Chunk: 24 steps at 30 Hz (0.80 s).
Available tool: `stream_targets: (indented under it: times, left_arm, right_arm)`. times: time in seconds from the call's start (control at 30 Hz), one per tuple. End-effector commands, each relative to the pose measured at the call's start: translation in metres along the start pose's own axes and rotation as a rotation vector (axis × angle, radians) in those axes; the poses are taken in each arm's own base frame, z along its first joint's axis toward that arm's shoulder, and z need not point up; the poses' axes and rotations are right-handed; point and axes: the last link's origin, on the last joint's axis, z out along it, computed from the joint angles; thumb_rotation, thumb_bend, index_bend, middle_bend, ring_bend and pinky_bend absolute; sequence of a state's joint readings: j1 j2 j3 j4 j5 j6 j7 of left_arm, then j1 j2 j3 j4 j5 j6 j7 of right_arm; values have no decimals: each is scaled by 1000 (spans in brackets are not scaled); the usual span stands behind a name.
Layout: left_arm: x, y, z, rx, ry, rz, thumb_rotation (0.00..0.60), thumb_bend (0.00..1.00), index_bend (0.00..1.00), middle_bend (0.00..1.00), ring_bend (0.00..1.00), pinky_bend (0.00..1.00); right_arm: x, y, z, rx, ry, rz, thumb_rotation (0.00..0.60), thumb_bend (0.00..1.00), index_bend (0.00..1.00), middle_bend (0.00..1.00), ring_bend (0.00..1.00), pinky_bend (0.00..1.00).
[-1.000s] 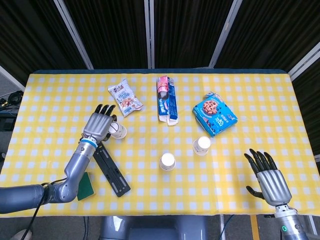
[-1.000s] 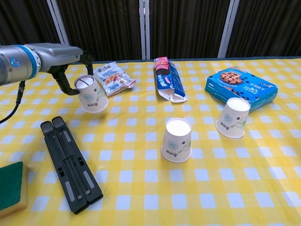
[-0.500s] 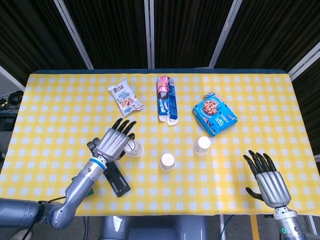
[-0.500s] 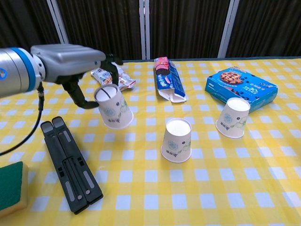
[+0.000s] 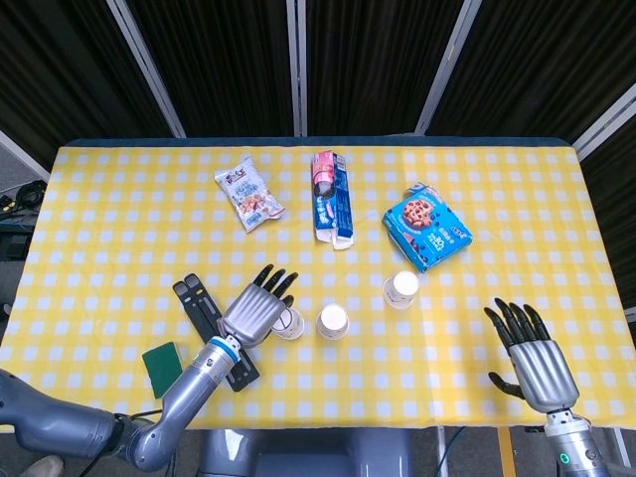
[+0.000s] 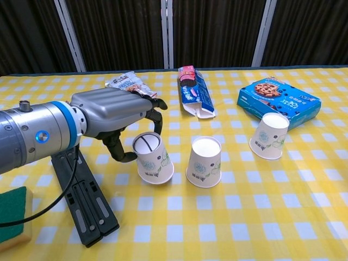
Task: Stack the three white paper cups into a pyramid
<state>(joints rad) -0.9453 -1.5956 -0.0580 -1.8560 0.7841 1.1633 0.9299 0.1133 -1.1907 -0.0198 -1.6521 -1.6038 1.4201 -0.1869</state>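
Three white paper cups stand upside down on the yellow checked table. My left hand [image 6: 111,117] [image 5: 256,314] holds the left cup [image 6: 153,159] [image 5: 289,323], thumb and fingers around its upper part, tilted slightly. Just to its right stands the middle cup [image 6: 204,161] [image 5: 333,321], a small gap between them. The third cup [image 6: 269,135] [image 5: 400,289] stands further right, in front of the blue cookie box. My right hand [image 5: 532,355] hovers open near the table's front right edge, far from all cups; only the head view shows it.
A black folding stand [image 6: 81,193] lies front left beside a green sponge [image 6: 12,215]. At the back lie a snack bag [image 5: 249,194], a pink-blue cookie packet [image 6: 194,91] and a blue cookie box [image 6: 278,96].
My left hand has carried the cup from the back left, past the right of the black stand, down beside the middle cup. The right hand has stayed put.
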Motion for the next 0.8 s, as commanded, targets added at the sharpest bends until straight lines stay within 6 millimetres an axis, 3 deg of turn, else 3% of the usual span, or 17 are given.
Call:
stream_targets:
  times: [0.03,0.63,0.8]
  left_arm:
    - [-1,3,3,-1,-7,-1,600,436,426,0,0,0]
    - [-7,22,15,-3,18,-44,600,427,408,0,0,0]
    - [-10,20,15,7,19,-18,600,406,271,0,0,0]
  right_arm:
    - [1,1,0,-2,1,1,600,68,98,0,0,0]
    - [0,1,0,-5,-4,1,600,68,98,0,0,0]
    - [0,2,0,-9,-7,1,600,68,98,0,0,0]
